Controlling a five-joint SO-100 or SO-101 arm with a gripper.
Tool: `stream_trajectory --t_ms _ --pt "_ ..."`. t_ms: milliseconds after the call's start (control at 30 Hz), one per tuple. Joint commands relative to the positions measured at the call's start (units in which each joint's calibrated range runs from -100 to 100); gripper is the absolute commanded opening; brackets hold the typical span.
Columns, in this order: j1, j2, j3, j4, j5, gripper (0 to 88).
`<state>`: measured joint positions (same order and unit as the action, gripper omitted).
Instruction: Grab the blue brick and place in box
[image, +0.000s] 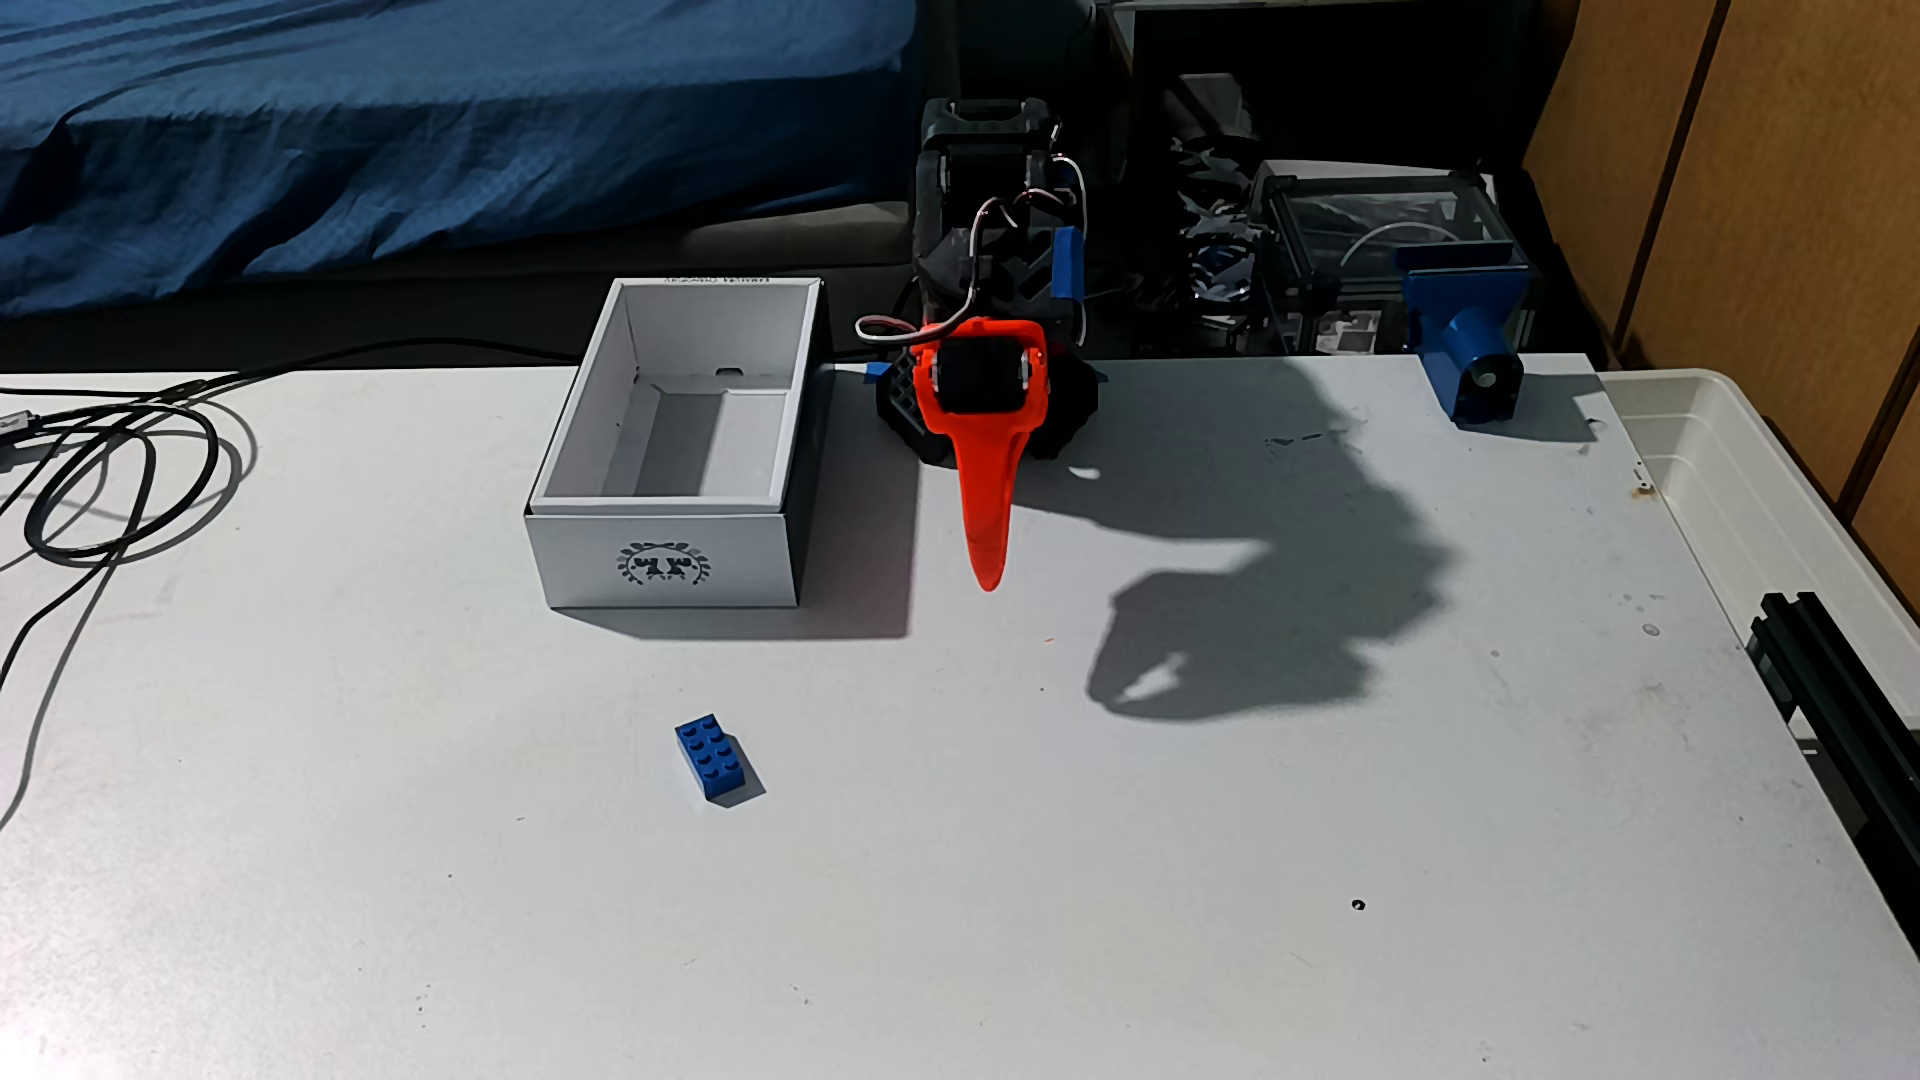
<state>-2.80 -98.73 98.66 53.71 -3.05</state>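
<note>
Fixed view from the front of the table (1143, 831) shows the arm folded back at the far edge, with its orange gripper (987, 582) pointing down and toward the camera, the tip hanging above the tabletop to the right of the box (665, 556). Only one orange finger (985, 498) is plainly seen from this angle, so I cannot tell whether the jaws are spread or pressed together; nothing is seen between them. The blue brick (719, 758) lies studs up on the white table, well apart from the gripper, nearer the camera and to the left of it, and in front of the box with a clear gap between them. The box stands open, its short side with the dark wreath emblem facing the camera, and its inside looks bare. Black cables (125, 467) loop at the left edge of the table. A blue mount (1470, 332) sits at the far right, beside a white plastic tub (1766, 498). The arm throws a dark shadow (1268, 582) to the right across the table.
</note>
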Motion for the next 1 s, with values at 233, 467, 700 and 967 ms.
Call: stream_trajectory --t_ms 233,467,700,967 --pt "0.4 -0.4 -0.2 0.3 0.1 1.0" --pt "1.3 -0.5 -1.6 -0.5 0.3 1.0" --pt "13.5 -0.3 -7.5 0.4 0.3 0.9" --pt "22.6 0.4 -15.3 0.8 0.3 1.2"
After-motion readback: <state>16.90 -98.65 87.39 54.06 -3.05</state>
